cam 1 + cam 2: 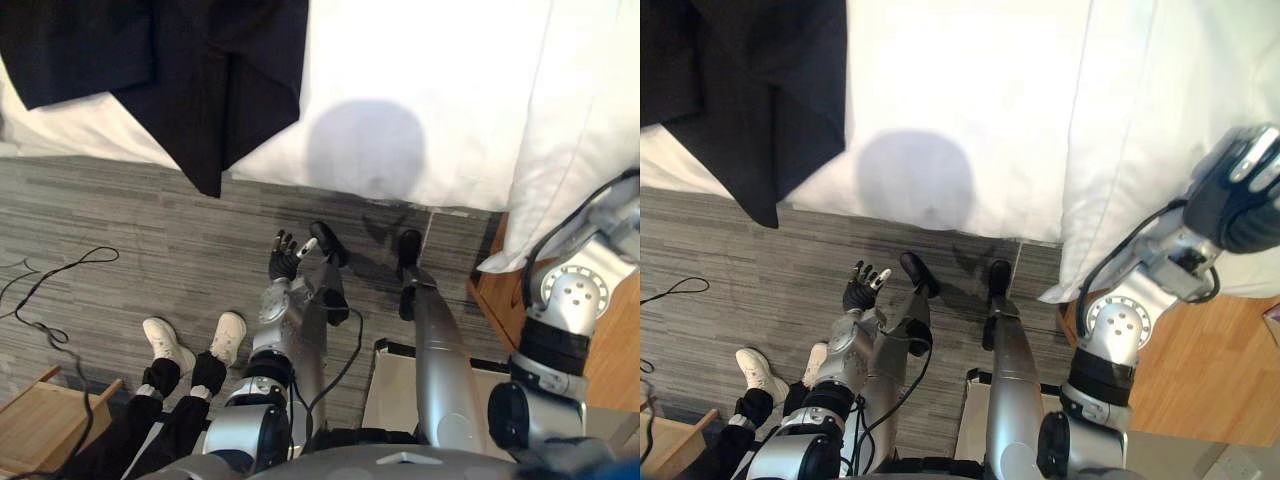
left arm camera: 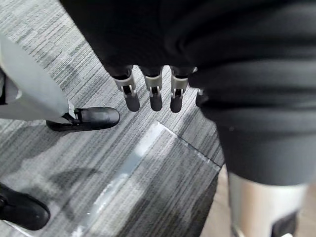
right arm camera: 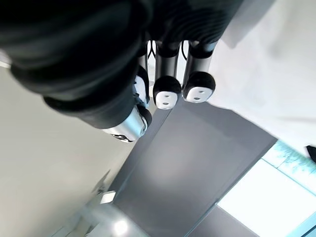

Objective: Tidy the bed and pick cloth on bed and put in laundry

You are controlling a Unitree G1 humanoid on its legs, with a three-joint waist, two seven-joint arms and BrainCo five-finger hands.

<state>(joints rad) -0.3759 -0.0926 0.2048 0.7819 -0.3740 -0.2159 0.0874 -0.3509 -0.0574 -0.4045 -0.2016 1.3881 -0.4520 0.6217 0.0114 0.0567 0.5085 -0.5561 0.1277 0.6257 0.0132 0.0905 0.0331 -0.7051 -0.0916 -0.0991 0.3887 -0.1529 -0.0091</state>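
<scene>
Right hand (image 1: 1243,196) is closest to the head camera, raised high on the robot's right side in front of a white fold of bedding (image 1: 585,100) that hangs over the bed corner. In its wrist view the fingers (image 3: 166,94) are closed in a row with the tips turned toward the lens. Left hand (image 1: 284,258) is low, over the grey carpet (image 1: 140,230), well short of the bed edge. Fingers spread wide in the head views and straight in a row in the left wrist view (image 2: 155,94); empty, touching nothing. Bed (image 1: 430,80) runs across the far side of the scene, covered by a plain white sheet. Black cloth (image 1: 150,60) lies on the bed at the robot's far left, spread flat over the sheet, with one pointed corner drooping past the mattress edge toward the carpet. Cloth is well apart from both hands and untouched by either. Person's legs in dark trousers and white shoes (image 1: 190,345) stand on the carpet near the robot's left side. Light wooden frame (image 1: 45,412) sits at the lower left corner beside those legs; what it is cannot be told. Wood-toned surface (image 1: 1200,370) shows under the hanging bedding on the right. Pale metal strip (image 2: 131,160) crosses the carpet below the left hand in its wrist view.
</scene>
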